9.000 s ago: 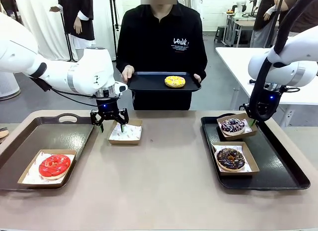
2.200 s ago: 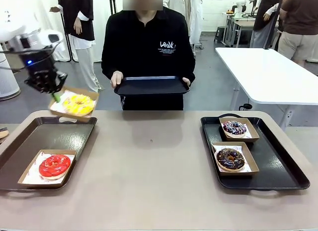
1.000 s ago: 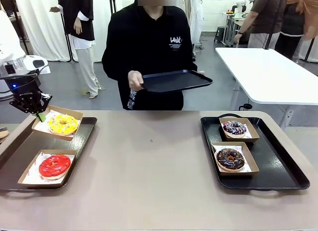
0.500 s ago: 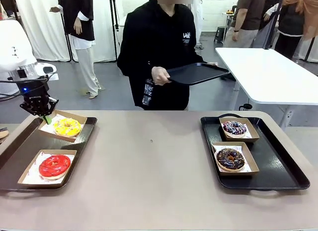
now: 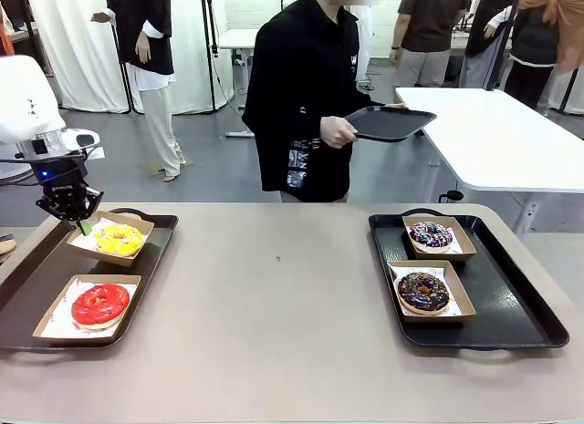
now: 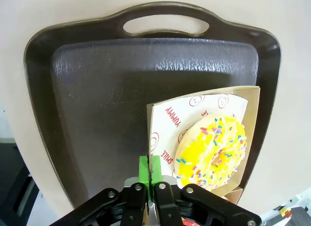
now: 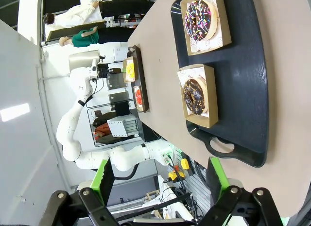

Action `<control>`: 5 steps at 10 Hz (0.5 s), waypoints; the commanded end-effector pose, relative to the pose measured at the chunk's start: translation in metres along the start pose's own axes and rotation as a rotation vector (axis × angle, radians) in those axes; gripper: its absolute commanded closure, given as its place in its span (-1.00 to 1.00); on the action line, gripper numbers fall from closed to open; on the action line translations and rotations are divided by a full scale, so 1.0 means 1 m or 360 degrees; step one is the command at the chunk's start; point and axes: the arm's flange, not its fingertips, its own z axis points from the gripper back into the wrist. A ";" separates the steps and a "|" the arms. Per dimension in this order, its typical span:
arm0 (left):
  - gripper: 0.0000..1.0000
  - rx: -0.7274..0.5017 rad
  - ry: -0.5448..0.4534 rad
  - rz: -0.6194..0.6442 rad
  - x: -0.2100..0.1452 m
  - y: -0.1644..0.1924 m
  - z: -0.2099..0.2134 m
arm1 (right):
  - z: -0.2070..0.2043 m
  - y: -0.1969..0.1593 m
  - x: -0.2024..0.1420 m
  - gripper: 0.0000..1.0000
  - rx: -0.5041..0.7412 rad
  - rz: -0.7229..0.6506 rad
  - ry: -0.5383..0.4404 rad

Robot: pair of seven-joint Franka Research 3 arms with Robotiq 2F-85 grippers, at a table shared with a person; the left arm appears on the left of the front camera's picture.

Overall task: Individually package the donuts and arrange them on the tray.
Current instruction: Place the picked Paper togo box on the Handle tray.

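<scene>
My left gripper (image 5: 73,216) is shut on the rim of a brown paper-lined box (image 5: 105,251) that holds the yellow donut (image 5: 118,239). The box sits low at the far end of the left tray (image 5: 55,276); I cannot tell whether it touches. In the left wrist view the green pads (image 6: 145,167) pinch the box's paper edge beside the yellow donut (image 6: 214,150). The boxed red donut (image 5: 100,304) lies at that tray's near end. The sprinkled donut (image 5: 429,233) and chocolate donut (image 5: 422,291) sit boxed on the right tray (image 5: 511,301). My right gripper (image 7: 160,182) hangs open, raised off to the side of that tray.
A person stands beyond the table's far edge, turned to the right, carrying an empty black tray (image 5: 388,123). A white table (image 5: 493,132) stands behind at the right. The tan tabletop (image 5: 283,315) stretches bare between the two trays.
My left gripper has lowered the boxed yellow donut onto the far end of the left tray. The person has turned and stepped right with the empty tray.
</scene>
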 end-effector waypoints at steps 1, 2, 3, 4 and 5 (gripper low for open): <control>0.98 0.0013 -0.0035 -0.0074 -0.002 0.000 -0.003 | 0.000 0.002 -0.001 -1.00 0.0008 -0.0020 -0.0004; 0.98 0.0060 -0.0059 -0.0078 -0.004 -0.001 -0.006 | 0.000 0.002 -0.001 -1.00 0.0008 -0.0020 -0.0004; 0.98 0.0098 -0.0101 -0.0065 -0.007 -0.002 -0.007 | 0.000 0.002 -0.001 -1.00 0.0008 -0.0020 -0.0004; 0.98 0.0171 -0.0141 -0.0036 -0.009 -0.003 -0.009 | 0.000 0.002 -0.001 -1.00 0.0008 -0.0020 -0.0004; 0.98 0.0186 -0.0141 -0.0022 -0.010 -0.003 -0.011 | 0.000 0.002 -0.001 -1.00 0.0008 -0.0020 -0.0004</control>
